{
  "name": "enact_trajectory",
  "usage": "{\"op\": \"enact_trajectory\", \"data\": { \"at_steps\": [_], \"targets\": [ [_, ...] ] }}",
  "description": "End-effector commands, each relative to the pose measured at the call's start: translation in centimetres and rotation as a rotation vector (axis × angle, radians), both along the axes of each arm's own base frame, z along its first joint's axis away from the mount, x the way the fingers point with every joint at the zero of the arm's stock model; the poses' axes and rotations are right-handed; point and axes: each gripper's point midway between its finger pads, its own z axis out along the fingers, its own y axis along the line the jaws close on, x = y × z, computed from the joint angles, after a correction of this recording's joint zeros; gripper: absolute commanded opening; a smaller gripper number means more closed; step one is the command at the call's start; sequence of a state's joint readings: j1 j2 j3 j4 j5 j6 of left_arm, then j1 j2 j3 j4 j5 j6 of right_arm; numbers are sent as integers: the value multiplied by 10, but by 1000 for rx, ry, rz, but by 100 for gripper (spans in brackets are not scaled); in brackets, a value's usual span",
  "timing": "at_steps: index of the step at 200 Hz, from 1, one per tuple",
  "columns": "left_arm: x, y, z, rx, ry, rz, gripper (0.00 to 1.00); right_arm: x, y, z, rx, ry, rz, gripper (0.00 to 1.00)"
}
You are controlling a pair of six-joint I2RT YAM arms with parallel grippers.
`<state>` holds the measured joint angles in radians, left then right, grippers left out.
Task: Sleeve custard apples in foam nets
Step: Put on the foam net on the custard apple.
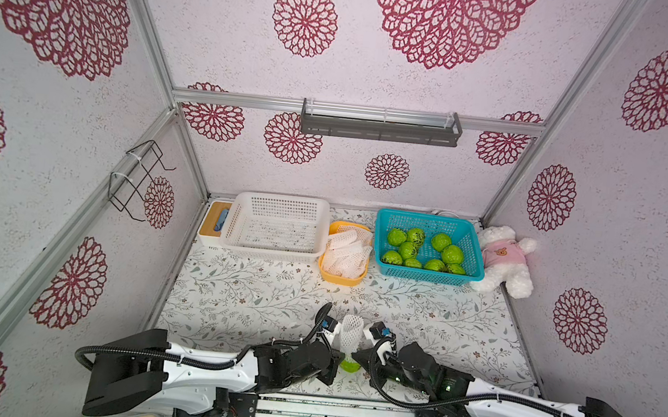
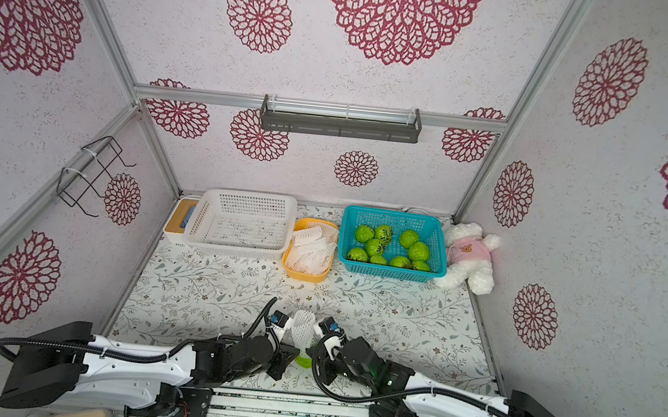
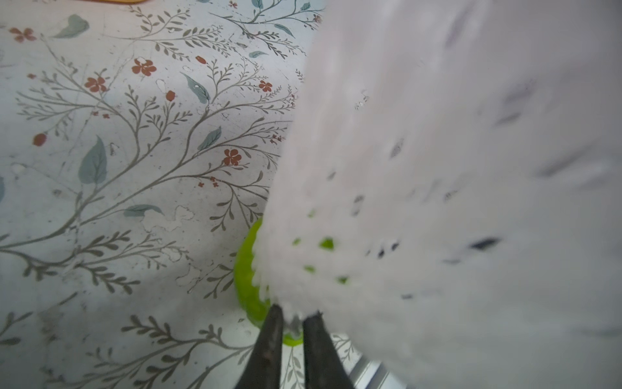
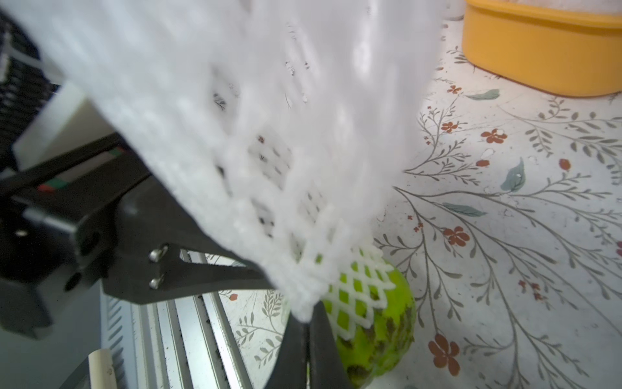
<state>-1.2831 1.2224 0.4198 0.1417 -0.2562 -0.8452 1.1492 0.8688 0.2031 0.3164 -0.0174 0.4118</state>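
Floral worktop (image 1: 232,291), near edge: foam net (image 1: 351,336) standing over custard apple (image 1: 350,365). Left fingers (image 3: 269,343) slightly apart, closing on its lower hem; right fingers (image 4: 292,353) pinched shut on it, seemingly, fruit just beneath.

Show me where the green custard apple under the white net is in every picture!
Top view: custard apple at bottom middle, peeking out below the foam net.
Top view: custard apple at bottom middle again, slightly further left.
Left wrist: custard apple is a green sliver beside the net's hem.
Right wrist: custard apple bulges from the net's hem, blotchy skin showing.
Shared landmark: the white foam net on it.
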Motion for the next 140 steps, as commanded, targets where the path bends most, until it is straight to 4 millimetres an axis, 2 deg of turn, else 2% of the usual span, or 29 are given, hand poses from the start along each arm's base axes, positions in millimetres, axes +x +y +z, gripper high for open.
{"op": "enact_trajectory", "data": {
  "at_steps": [1, 5, 81, 140],
  "targets": [
    [4, -5, 11, -42, -18, 27, 2, 4, -1, 6, 19, -11, -33, 5],
    [3, -5, 11, -41, -17, 27, 0, 4, -2, 5, 17, -12, -34, 5],
    [5, 0, 1, -41, -14, 54, 0, 10, -13, -1, -14, -14, -90, 7],
    [3, -8, 0, -44, -7, 30, 0, 9, -19, -1, -8, -11, -103, 11]
  ]
}}
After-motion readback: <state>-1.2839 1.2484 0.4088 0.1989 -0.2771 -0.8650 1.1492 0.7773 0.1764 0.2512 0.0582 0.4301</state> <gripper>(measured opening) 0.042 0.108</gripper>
